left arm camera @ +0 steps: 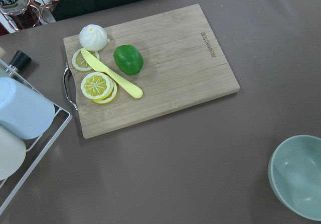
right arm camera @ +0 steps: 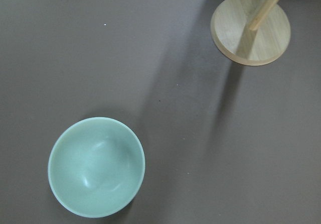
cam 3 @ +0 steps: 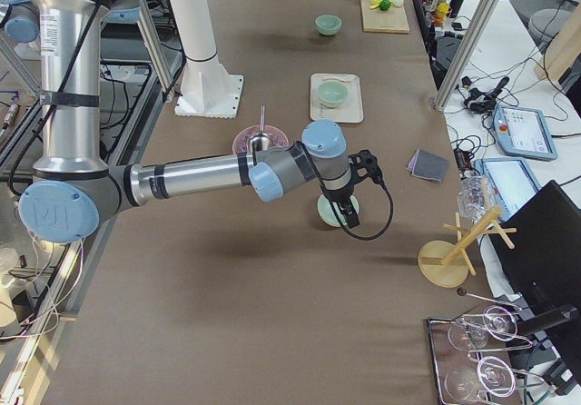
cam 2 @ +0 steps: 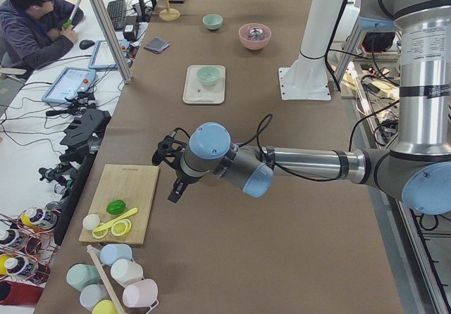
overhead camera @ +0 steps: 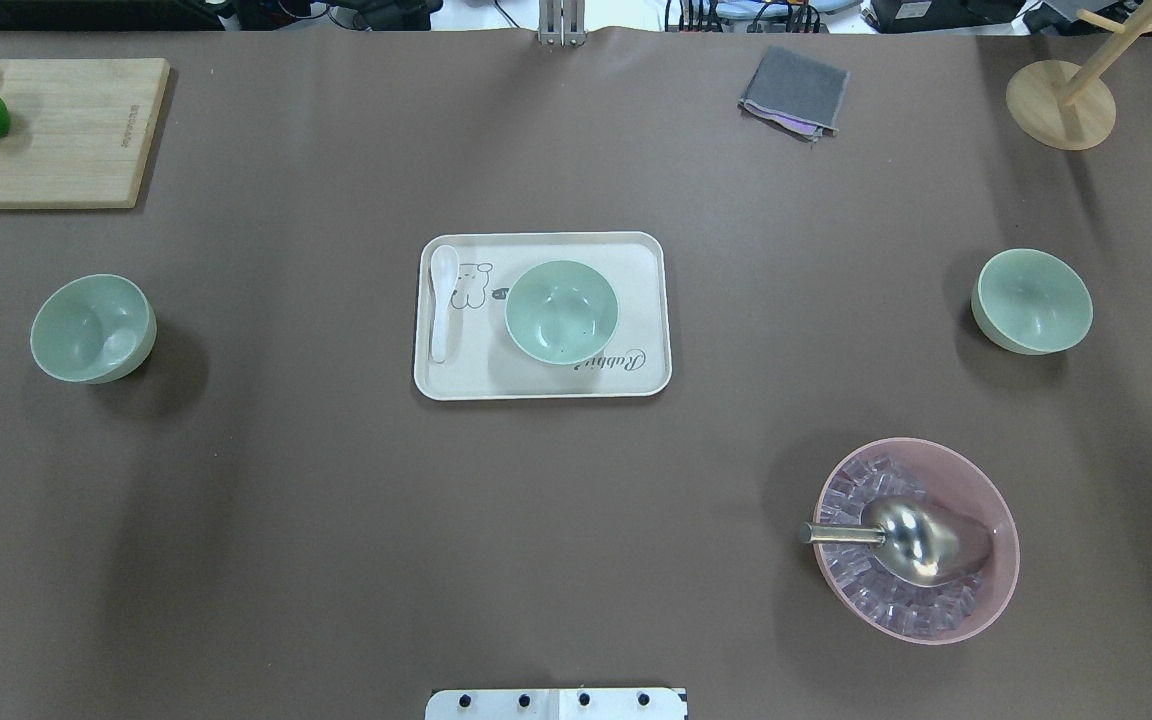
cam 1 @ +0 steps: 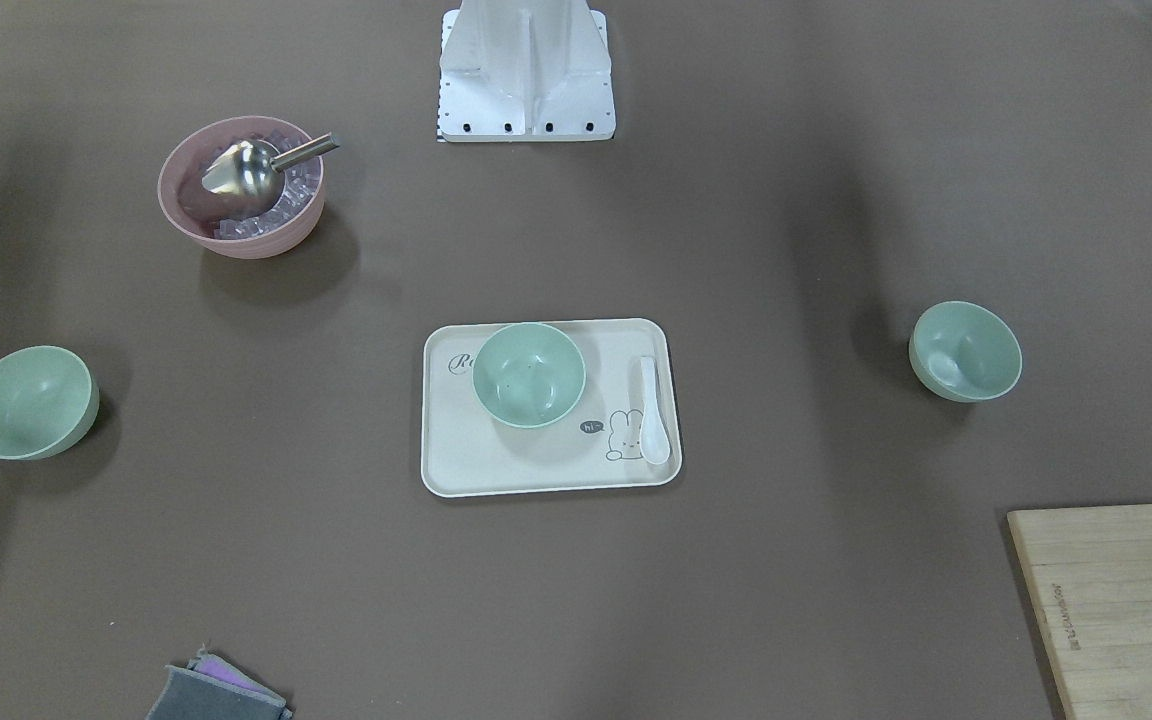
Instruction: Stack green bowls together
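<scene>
We count three green bowls, all upright and apart on the desk. The middle bowl [overhead camera: 561, 311] sits inside the tray [overhead camera: 636, 378], the left bowl [overhead camera: 93, 328] lies well off the tray's left side, and the right bowl [overhead camera: 1032, 301] well off its right.

The left end effector [cam 2: 173, 194] and right end effector [cam 3: 349, 220] hang above the desk near the outer bowls. Neither carries a bowl, and we cannot tell whether their fingers are spread or closed.

We judge the bowls light, stiff and smooth, so apt to slip. A pinch across the rim wall, one finger inside, should suit best.

Bare desk lies wide between the tray and each outer bowl. We would mind three things:
- the tray's raised lip
- the white spoon [overhead camera: 443, 300] near the middle bowl
- the pink bowl [cam 1: 261, 245] with its scoop [cam 1: 246, 175], nearer the robot than the tray, on the right
</scene>
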Controlling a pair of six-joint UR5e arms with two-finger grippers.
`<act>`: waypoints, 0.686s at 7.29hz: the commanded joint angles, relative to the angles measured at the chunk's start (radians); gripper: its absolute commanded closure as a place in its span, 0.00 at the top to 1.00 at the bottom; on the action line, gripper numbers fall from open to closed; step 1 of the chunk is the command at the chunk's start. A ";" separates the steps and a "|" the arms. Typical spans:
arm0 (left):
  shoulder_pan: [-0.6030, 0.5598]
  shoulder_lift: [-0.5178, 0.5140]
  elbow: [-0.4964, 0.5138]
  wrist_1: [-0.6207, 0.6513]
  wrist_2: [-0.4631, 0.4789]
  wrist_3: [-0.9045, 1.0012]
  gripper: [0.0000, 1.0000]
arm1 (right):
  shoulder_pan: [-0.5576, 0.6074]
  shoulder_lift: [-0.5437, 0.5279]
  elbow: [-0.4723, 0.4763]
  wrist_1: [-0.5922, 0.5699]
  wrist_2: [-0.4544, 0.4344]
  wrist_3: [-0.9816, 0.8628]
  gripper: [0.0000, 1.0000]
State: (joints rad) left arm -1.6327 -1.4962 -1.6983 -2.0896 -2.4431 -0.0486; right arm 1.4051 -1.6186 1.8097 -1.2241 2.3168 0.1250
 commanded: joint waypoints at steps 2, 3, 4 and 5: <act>0.133 -0.022 0.009 -0.015 0.009 -0.227 0.98 | -0.153 0.052 0.002 0.028 -0.071 0.294 1.00; 0.201 -0.033 0.006 -0.017 0.075 -0.325 0.98 | -0.200 0.052 0.005 0.040 -0.142 0.359 1.00; 0.284 -0.035 0.006 -0.027 0.138 -0.426 0.98 | -0.239 0.051 0.003 0.040 -0.190 0.422 1.00; 0.363 -0.036 0.009 -0.071 0.221 -0.533 0.97 | -0.259 0.046 0.003 0.043 -0.221 0.442 1.00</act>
State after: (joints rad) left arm -1.3663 -1.5293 -1.6909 -2.1243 -2.3119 -0.4529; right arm 1.1818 -1.5690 1.8131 -1.1855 2.1451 0.5191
